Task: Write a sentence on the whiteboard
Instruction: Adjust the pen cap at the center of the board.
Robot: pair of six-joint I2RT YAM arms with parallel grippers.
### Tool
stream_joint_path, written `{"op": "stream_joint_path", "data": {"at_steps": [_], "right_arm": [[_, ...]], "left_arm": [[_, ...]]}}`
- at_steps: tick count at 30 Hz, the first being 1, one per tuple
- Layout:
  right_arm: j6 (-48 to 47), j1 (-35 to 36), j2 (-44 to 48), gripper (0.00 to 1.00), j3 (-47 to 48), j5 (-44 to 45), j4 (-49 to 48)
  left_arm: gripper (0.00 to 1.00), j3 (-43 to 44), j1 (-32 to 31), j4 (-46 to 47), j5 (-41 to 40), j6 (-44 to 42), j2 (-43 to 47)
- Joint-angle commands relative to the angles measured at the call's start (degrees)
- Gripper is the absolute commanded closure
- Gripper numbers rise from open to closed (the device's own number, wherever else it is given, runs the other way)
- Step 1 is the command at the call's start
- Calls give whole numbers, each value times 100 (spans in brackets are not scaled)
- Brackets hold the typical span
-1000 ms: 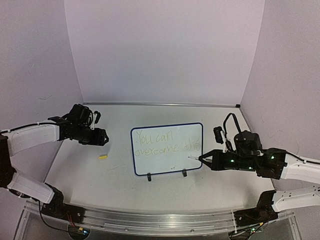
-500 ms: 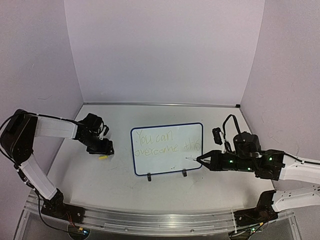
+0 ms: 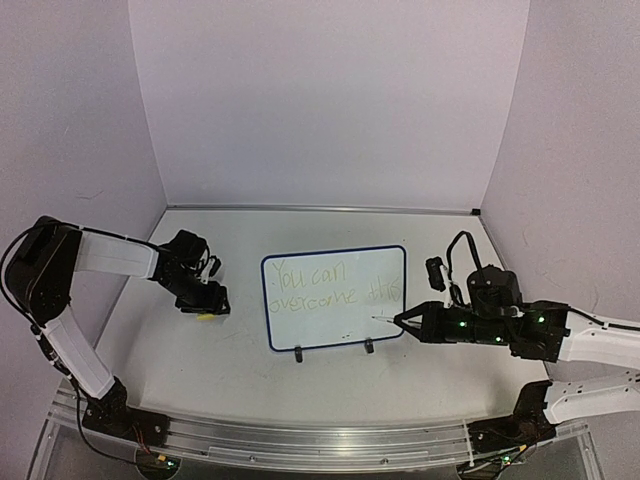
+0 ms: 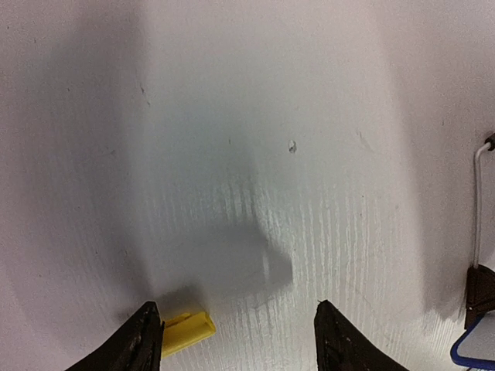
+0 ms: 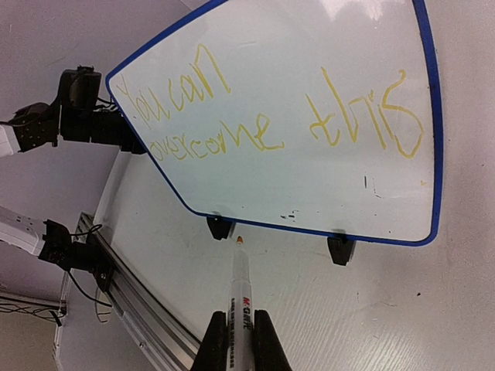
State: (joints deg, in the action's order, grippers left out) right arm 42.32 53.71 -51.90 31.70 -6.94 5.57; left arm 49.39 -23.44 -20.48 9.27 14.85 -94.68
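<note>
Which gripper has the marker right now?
The right gripper: it is shut on the marker, whose tip is near the whiteboard's lower edge. The left gripper is open and holds nothing, with a yellow cap lying by it.

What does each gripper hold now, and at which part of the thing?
The right gripper holds the marker by its barrel, tip free toward the whiteboard. The left gripper is open, holding nothing.
</note>
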Motion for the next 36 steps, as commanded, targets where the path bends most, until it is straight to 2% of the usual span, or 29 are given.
{"op": "stream_joint_path", "data": {"at_steps": [1, 11, 23, 36], "right_arm": [[72, -14, 62, 100, -63, 65, -196], [93, -12, 78, 100, -107, 41, -267], [138, -11, 271, 100, -210, 87, -297], [136, -14, 283, 100, -233, 79, -305]], "left_arm": [[34, -118, 19, -408, 157, 14, 312], [34, -484, 6, -705, 261, 292, 798], [33, -355, 4, -976, -190, 354, 653], [34, -884, -128, -1045, 208, 788, 1038]]}}
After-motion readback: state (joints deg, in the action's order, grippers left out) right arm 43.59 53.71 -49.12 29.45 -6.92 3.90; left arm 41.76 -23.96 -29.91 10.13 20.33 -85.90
